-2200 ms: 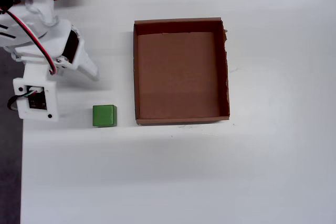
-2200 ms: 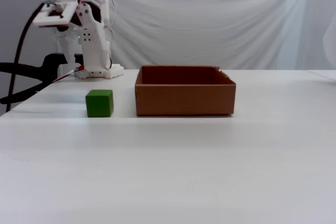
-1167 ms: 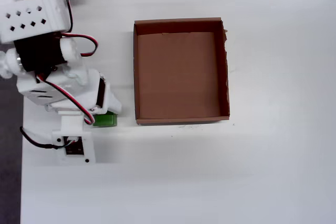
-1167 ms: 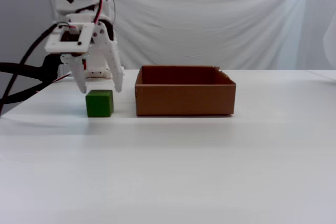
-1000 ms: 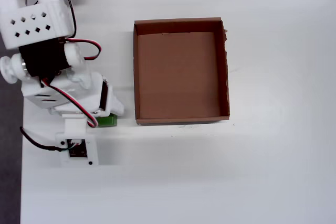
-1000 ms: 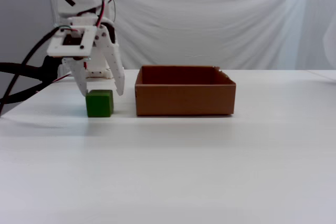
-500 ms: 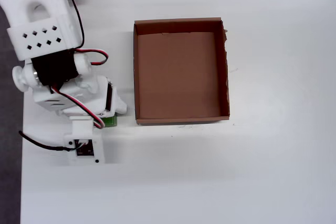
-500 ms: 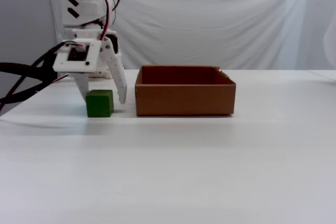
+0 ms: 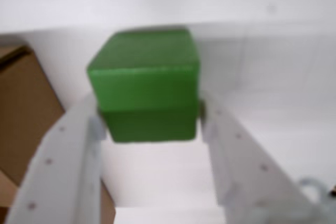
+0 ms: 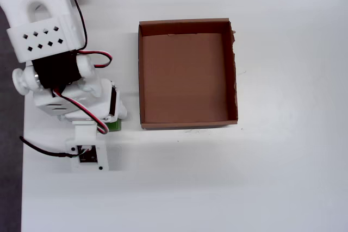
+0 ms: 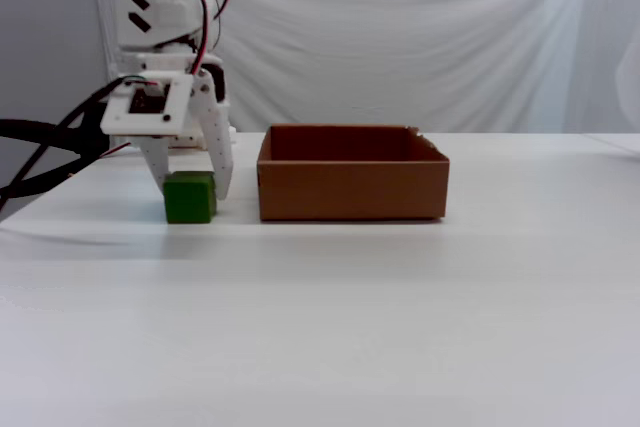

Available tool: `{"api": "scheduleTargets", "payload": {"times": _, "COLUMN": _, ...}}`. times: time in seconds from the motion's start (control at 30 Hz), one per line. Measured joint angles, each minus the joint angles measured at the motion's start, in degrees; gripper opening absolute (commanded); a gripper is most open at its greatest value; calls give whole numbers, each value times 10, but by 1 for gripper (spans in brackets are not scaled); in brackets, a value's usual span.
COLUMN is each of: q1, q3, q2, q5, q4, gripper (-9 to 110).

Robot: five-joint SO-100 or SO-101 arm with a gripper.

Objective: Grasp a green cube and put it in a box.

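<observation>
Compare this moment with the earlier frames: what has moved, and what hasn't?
The gripper swung over from beside the base, came down astride the green cube and closed against its sides. The cube remains on the table; the box is unmoved and empty.

In the fixed view, the green cube [image 11: 189,198] is being flanked on both sides by the jaws on the counter [image 11: 400,317]; the box [image 11: 352,187] is being kept just right of them.

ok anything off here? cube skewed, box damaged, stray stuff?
Nothing stands out. The green cube sits flat on the table, square between the claw fingers. The box is upright and empty; its right rim looks slightly ragged in the overhead view.
</observation>
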Motion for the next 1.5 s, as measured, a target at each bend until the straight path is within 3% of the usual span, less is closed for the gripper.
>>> {"api": "scheduleTargets", "payload": {"times": 0.9, "q1": -3, "q3": 1, "q2": 69, "q5": 0, "q4": 29, "gripper": 12}}
{"api": "scheduleTargets", "payload": {"times": 1.5, "q1": -149, "q3": 1, "q2": 245, "q5": 12, "q4": 188, "gripper": 13}}
